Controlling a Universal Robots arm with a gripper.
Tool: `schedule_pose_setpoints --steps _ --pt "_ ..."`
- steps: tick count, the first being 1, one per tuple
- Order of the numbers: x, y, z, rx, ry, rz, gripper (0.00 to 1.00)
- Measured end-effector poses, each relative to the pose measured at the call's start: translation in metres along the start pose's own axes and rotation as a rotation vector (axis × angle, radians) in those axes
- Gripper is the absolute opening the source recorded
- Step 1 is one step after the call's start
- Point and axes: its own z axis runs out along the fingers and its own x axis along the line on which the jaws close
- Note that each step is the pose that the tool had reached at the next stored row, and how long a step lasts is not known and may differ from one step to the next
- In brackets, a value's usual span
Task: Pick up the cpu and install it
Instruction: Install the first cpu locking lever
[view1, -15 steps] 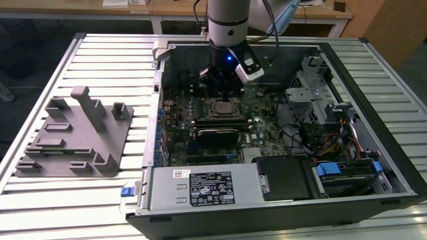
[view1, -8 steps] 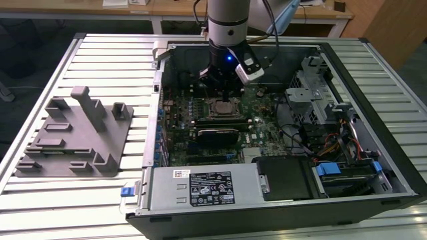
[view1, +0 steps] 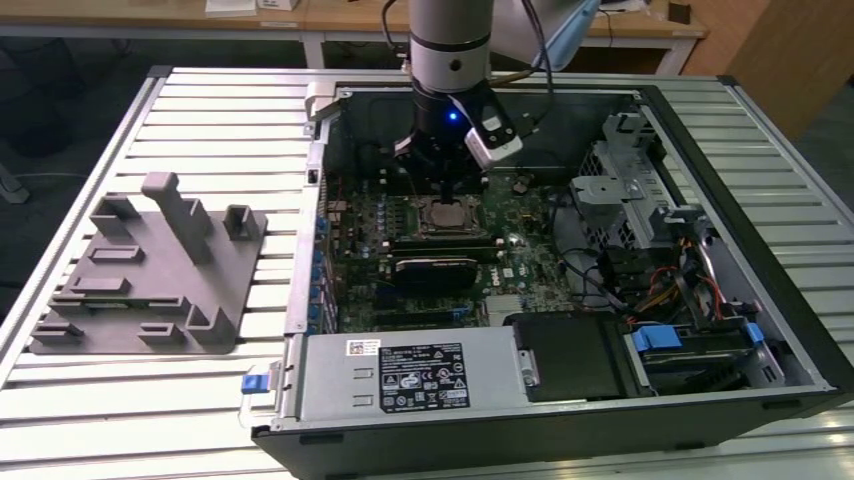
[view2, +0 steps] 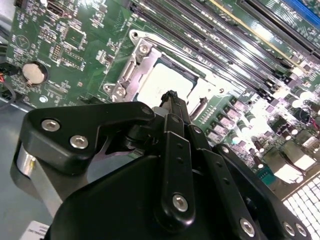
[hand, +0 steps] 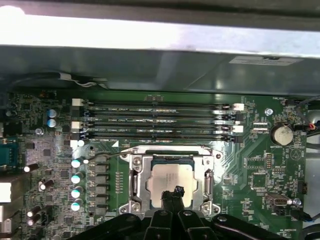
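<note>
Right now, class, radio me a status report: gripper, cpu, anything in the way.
Status: gripper, jaws shut, tip right over cpu, contact unclear. That cpu lies flat in socket frame, not gripped. Nothing between them.

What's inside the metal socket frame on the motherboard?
The cpu lies in it, silvery top showing. The gripper covers part of one edge; anything beneath the cpu is hidden.

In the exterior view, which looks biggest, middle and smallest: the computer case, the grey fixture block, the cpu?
Largest: computer case
Middle: grey fixture block
Smallest by far: cpu
</note>
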Motion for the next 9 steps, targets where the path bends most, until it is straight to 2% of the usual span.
schedule_pose_setpoints --steps 9 --pt "0.0157 0.0002 -0.0010 0.0000 -0.0001 0.000 0.11"
